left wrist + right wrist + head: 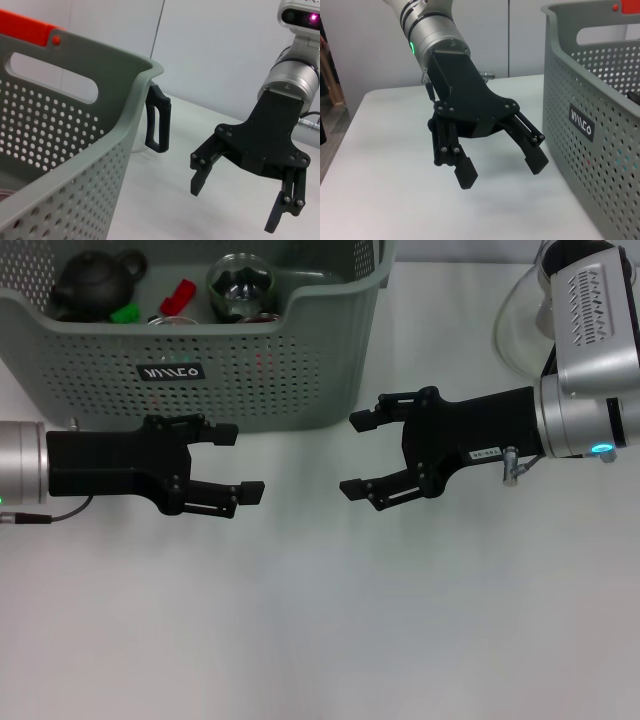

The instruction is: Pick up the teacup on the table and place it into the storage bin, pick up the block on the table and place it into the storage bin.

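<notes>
The bin [200, 350] stands at the far left of the white table [320, 620], its dipped front rim and black label [170, 371] facing the robot. Inside it lie a dark teapot [97, 280], a green block [125, 313], a red block [178, 295] and a glass teacup [241, 285]; another small glass rim shows just beside the red block, too hidden to name. A clear glass vessel [520, 325] stands at the far right of the table, behind the right arm.

The left gripper [235, 462] hangs just in front of the bin's front wall, pointing toward the middle of the table, its fingers spread apart and holding nothing. The right gripper [355, 453] faces it from the other side, near the bin's right front corner, fingers likewise spread and empty. The two sets of fingertips point at each other with a bare stretch of table between them.

In the left wrist view a black handle [157, 117] shows just behind the bin's corner.
</notes>
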`<state>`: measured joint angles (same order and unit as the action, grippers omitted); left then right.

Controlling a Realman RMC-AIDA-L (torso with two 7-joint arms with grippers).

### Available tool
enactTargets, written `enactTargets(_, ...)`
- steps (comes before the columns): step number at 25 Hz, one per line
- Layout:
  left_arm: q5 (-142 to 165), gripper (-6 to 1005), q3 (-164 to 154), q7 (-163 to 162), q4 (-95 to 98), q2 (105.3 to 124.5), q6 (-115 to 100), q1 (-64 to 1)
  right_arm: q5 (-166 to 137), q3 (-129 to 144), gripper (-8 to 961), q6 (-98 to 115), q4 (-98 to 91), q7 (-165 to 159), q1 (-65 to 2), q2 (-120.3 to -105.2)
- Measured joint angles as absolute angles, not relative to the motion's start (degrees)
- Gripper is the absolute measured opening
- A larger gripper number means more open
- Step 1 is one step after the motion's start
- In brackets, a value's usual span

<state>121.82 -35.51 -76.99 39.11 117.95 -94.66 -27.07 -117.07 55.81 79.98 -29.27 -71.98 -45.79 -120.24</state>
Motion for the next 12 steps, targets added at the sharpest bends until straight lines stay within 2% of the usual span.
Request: enactTargets(12,121.82,932,-35.50,-76.99,39.11,117.95,-94.66,-27.07,-117.04,55.81,896,79.98,-29.28,-71.98,-45.79,-120.23)
